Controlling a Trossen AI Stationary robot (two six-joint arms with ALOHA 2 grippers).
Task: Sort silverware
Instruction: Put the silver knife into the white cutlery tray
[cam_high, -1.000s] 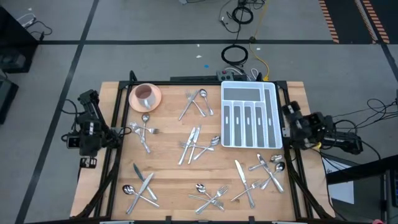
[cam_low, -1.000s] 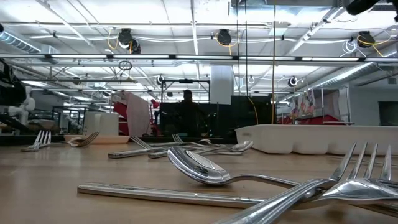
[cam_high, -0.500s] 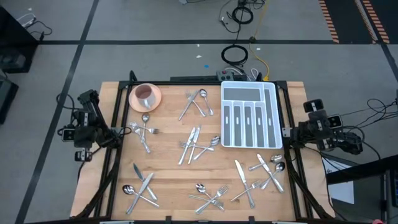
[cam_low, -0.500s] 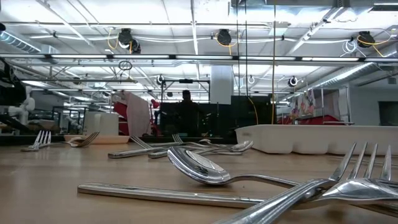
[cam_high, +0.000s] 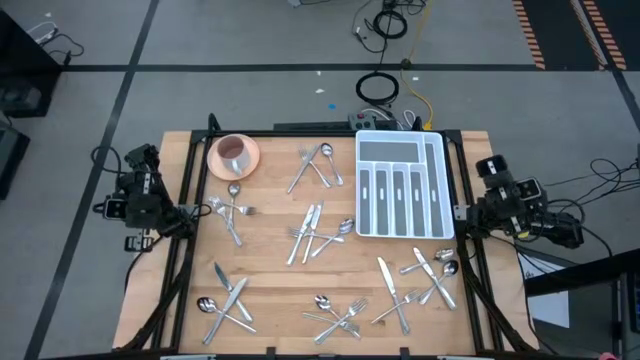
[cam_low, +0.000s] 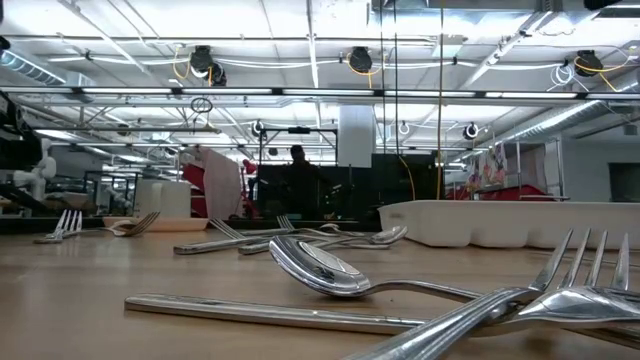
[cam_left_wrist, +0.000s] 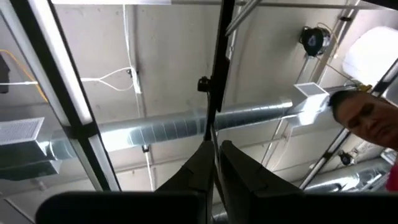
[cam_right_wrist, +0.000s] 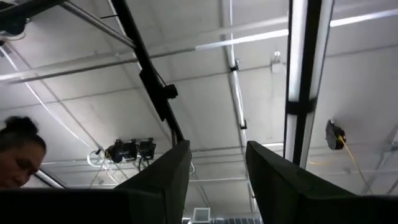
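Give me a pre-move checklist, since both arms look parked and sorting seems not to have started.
1. Divided tray compartments empty, ready: ok.
2. Silverware lying in loose clusters on the table, within view: ok.
3. Left gripper empty, fingers nearly together: ok.
4. Right gripper open and empty: ok.
5. Both arms off the table's sides, wrist cameras facing the ceiling: not ok for picking.
6. Pink cup apart from the cutlery: ok.

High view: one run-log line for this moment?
phase: pre-grasp | left gripper: shut, off table's left edge | right gripper: open, off right edge | silverware: scattered on table | tray: empty
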